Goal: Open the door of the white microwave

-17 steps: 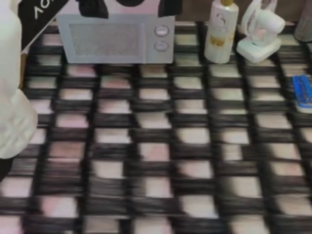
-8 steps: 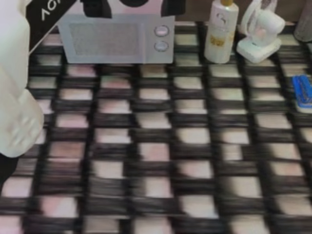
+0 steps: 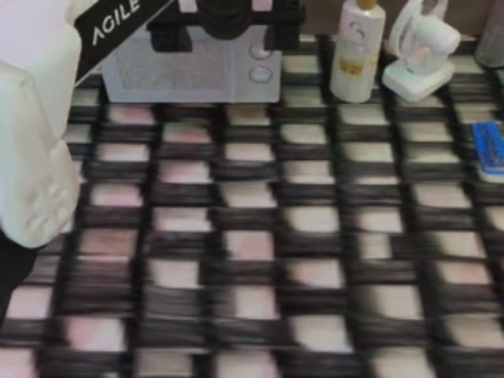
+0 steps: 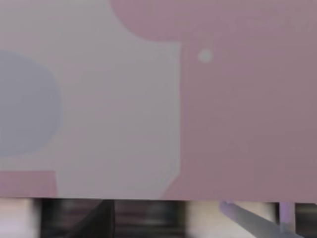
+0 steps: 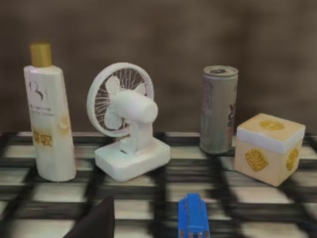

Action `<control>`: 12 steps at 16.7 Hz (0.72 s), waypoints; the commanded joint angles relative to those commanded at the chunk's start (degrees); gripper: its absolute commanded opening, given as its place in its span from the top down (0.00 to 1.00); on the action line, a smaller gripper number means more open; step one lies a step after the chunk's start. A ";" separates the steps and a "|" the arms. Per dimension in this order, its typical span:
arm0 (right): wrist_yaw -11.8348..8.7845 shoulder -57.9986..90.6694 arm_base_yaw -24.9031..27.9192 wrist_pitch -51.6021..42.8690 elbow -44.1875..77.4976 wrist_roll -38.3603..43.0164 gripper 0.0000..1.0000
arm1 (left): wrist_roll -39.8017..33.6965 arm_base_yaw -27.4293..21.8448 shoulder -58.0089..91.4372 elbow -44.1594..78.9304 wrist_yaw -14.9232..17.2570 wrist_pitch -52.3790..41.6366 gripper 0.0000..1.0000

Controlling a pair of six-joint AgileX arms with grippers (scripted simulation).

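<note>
The left end effector is hovering above the white microwave, hiding the door's upper edge; whether its fingers are parted, I cannot tell.

Upper part of door hidden behind left gripper; fingers' spread unreadable. Right gripper out of frame. Can cropped at edge.

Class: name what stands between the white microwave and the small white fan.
In the top view, a cream bottle stands upright between the white microwave and the fan.
</note>
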 joint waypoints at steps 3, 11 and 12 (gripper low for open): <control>0.00 0.00 0.00 0.00 0.00 0.00 0.00 | 0.00 0.00 0.00 0.00 0.00 0.00 0.08; 0.00 0.00 0.00 0.00 0.00 0.00 0.00 | 0.00 0.00 0.00 0.00 0.00 0.00 0.68; 0.00 0.00 0.00 0.00 0.00 0.00 0.00 | 0.00 0.00 0.00 0.00 0.00 0.00 0.75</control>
